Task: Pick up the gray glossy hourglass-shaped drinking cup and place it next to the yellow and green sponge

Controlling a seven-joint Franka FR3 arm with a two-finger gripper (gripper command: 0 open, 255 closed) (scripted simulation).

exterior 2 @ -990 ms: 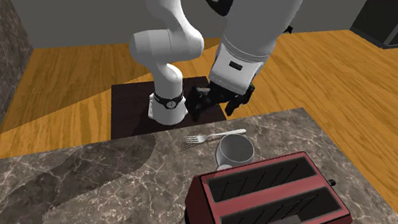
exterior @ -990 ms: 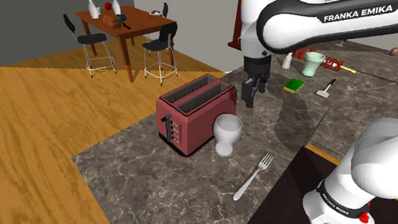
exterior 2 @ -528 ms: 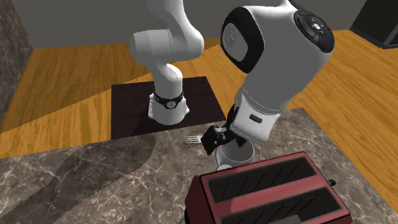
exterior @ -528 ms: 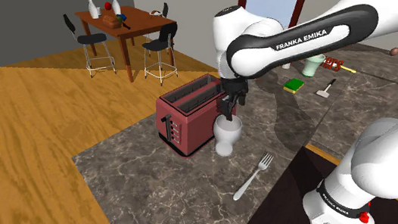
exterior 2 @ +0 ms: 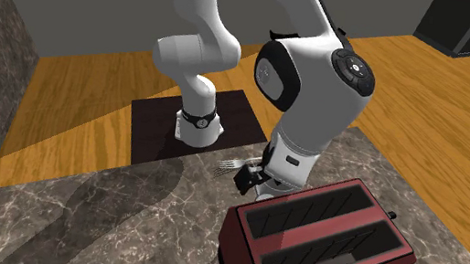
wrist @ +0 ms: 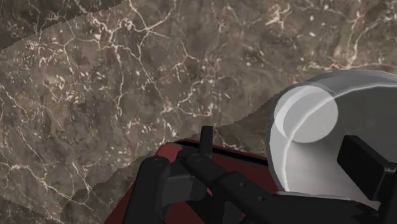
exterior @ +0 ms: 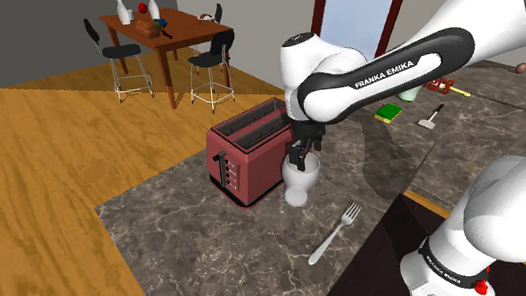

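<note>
The white arm bends over the dark stone table [exterior: 187, 232] and points its hand [exterior: 299, 155] straight down. The hand sits low, right at the top of the cup [exterior: 299, 184].

The cup is light gray and shiny, wide at the top and thin in the middle. It stands upright on the table, just beside the end of the dark red toaster [exterior: 248, 146]. In the second exterior view, the hand hangs close by the far left corner of the toaster, and the arm's big round joint is above it.

In the wrist view you look down into the cup [wrist: 331, 149] from above. The two black fingers are apart. One finger [wrist: 366, 167] is over the inside of the cup. The other one is outside the rim, over the red toaster. I cannot tell if either finger touches the cup wall.

A silver fork [exterior: 336, 232] lies flat on the table, near the cup on the side toward the arm's base. The yellow and green sponge [exterior: 388, 113] lies farther back on the table, well apart from the cup. The arm reaches across above them in the shoulder view.
</note>
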